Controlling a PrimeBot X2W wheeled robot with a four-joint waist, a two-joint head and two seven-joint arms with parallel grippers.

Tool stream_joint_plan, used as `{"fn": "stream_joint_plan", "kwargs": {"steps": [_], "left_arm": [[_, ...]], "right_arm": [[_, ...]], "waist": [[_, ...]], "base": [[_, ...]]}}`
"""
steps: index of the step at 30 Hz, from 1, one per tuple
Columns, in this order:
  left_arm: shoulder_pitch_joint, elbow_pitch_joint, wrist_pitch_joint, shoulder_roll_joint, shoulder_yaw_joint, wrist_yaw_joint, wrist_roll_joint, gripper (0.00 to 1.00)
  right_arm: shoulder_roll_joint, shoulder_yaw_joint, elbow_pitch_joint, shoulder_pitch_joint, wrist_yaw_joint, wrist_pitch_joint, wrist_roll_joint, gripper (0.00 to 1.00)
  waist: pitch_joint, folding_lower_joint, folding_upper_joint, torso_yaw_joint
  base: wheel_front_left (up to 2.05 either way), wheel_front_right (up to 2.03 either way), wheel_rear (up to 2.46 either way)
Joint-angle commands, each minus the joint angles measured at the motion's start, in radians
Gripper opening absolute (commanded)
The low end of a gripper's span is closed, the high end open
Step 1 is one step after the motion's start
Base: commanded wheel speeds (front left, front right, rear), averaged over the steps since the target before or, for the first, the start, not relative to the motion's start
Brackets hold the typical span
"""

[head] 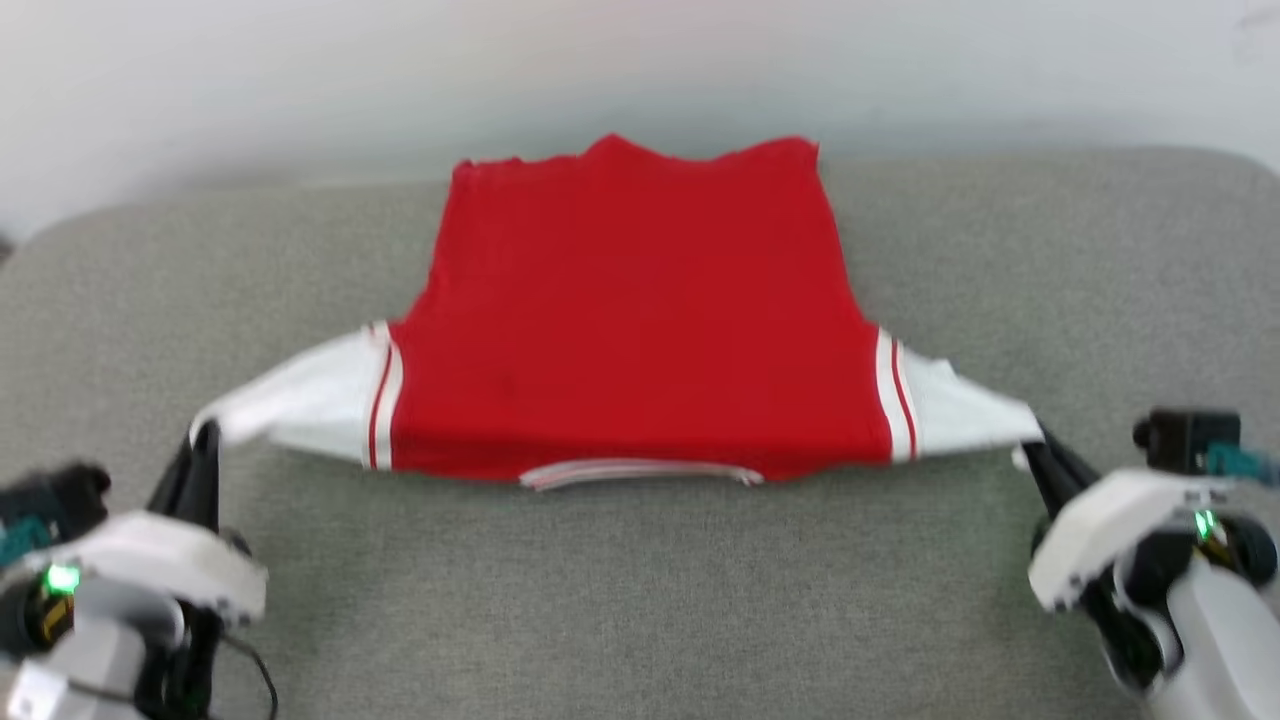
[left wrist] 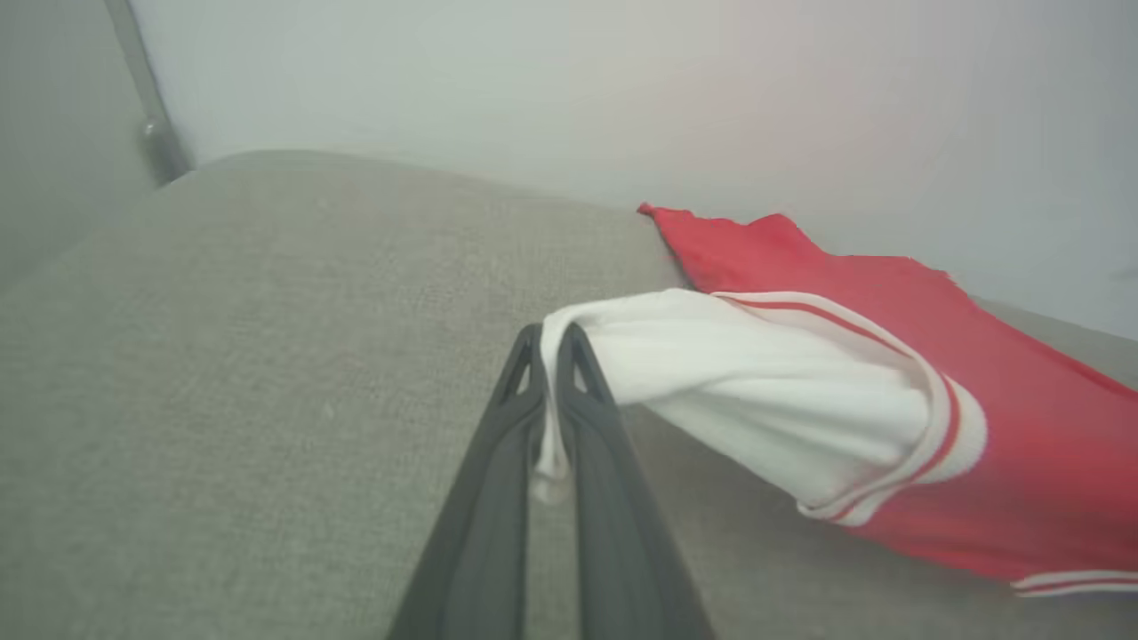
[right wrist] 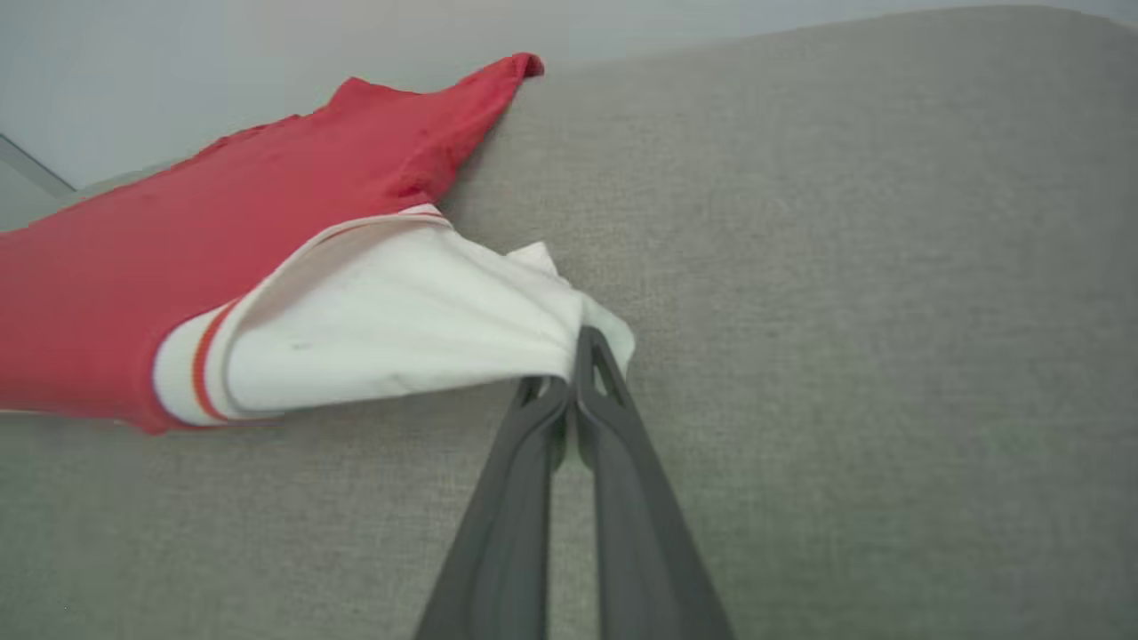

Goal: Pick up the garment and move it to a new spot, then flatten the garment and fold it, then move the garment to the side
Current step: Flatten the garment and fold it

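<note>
Two tools (head: 206,434) (head: 1036,440) spread wide, pinching garment (head: 630,320) sleeves

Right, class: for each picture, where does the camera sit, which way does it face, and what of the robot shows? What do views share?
Head view: on the head, forward and down at a red shirt on a cushion; left gripper lower left, right gripper lower right.
Left wrist view: on the left wrist, looking along its fingers, shut on a white sleeve end.
Right wrist view: on the right wrist, along its fingers, shut on the other sleeve end.
Shared: shirt and cushion.
</note>
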Motion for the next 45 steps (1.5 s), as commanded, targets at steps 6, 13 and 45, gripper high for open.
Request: {"fn": "stream_joint_plan", "kwargs": {"steps": [6, 13, 45], "left_arm": [[0.314, -0.207, 0.005, -0.009, 0.055, 0.1, -0.039, 0.0], [0.567, -0.432, 0.084, -0.01, 0.046, 0.197, -0.067, 0.0], [0.36, -0.619, 0.098, -0.081, -0.139, 0.171, 0.064, 0.0]], "right_arm": [[0.001, -0.105, -0.203, 0.31, -0.002, 0.085, -0.026, 0.0], [0.067, -0.233, -0.426, 0.595, -0.002, 0.224, -0.074, 0.0], [-0.003, -0.276, -0.193, -0.118, -0.001, 0.4, -0.087, 1.0]], "waist": [[-0.118, 0.0002, 0.0, 0.011], [-0.151, 0.0002, 0.0, 0.034], [0.098, 0.0002, 0.0, 0.243]], "base": [[0.0, 0.0, 0.0], [0.0, 0.0, 0.0], [0.0, 0.0, 0.0]]}}
